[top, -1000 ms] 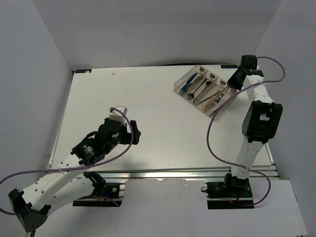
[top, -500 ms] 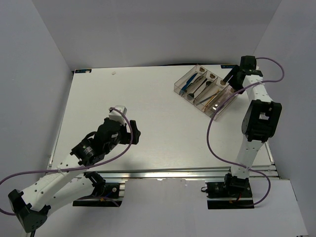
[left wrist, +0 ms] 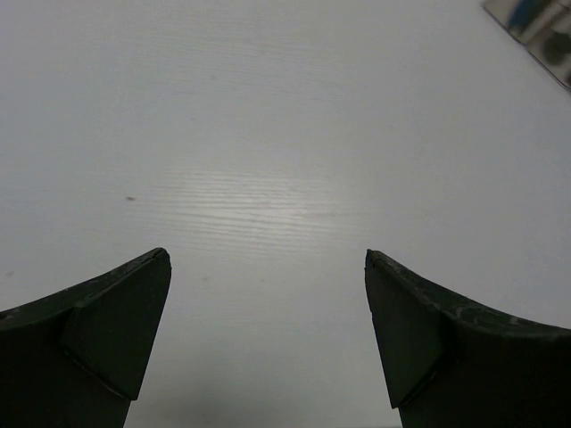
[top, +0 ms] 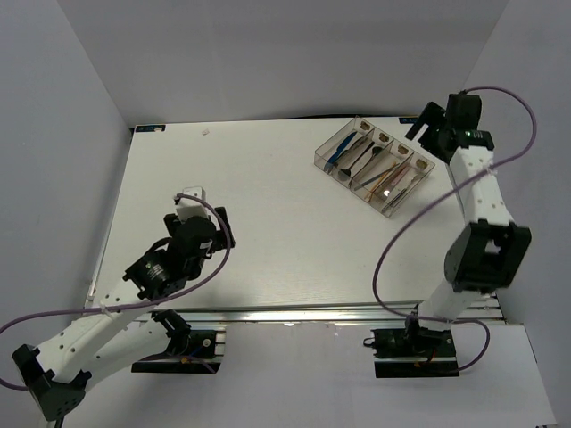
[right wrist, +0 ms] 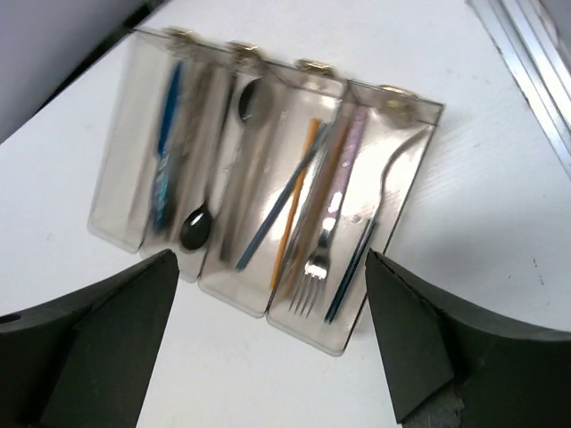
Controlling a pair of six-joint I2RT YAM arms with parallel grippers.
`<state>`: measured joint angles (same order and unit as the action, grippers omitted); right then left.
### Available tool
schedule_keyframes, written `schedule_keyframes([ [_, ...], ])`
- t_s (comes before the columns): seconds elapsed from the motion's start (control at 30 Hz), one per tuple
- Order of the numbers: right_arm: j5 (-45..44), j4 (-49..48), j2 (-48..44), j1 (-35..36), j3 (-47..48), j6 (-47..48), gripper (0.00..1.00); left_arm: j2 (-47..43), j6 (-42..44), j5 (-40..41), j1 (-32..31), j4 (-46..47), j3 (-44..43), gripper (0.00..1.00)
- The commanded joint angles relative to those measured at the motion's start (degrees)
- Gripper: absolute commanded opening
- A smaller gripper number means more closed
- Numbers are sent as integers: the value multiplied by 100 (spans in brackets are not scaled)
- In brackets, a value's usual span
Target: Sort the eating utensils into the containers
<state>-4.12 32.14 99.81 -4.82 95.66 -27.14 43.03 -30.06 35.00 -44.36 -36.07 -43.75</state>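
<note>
The containers (top: 323,153) stand at the table's back right, four clear bins joined side by side. The right wrist view looks down into the containers (right wrist: 410,143). The eating utensils lie inside: a blue knife (right wrist: 165,169), black spoons (right wrist: 196,227), orange and dark chopsticks (right wrist: 294,192), and a silver fork (right wrist: 326,245). My right gripper (top: 425,127) hovers open above the bins' far right end, nothing between its fingers (right wrist: 269,254). My left gripper (top: 194,214) is open over bare table at the near left (left wrist: 268,254), and a corner of the containers (left wrist: 544,27) shows far ahead.
White walls close in the table on the left, back and right. A metal rail (right wrist: 535,62) runs along the table's right edge, close to the bins. The white tabletop (top: 268,196) spreads between the two arms.
My right gripper has opened and lifted back from the bins' right end. The left wrist has swung left and turned toward the far side.
</note>
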Motion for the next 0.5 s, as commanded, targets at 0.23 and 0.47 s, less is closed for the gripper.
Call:
schedule_keyframes([
  [0.23, -387, -358, -3870, 2195, -2797, 1518, 89, 593, -176, 2458, 366, -744, -1433, 98],
  [0.47, -125, 125, -5760, 2371, -3510, 1658, 89, 348, 290, 2467, 656, -287, -1401, 98],
])
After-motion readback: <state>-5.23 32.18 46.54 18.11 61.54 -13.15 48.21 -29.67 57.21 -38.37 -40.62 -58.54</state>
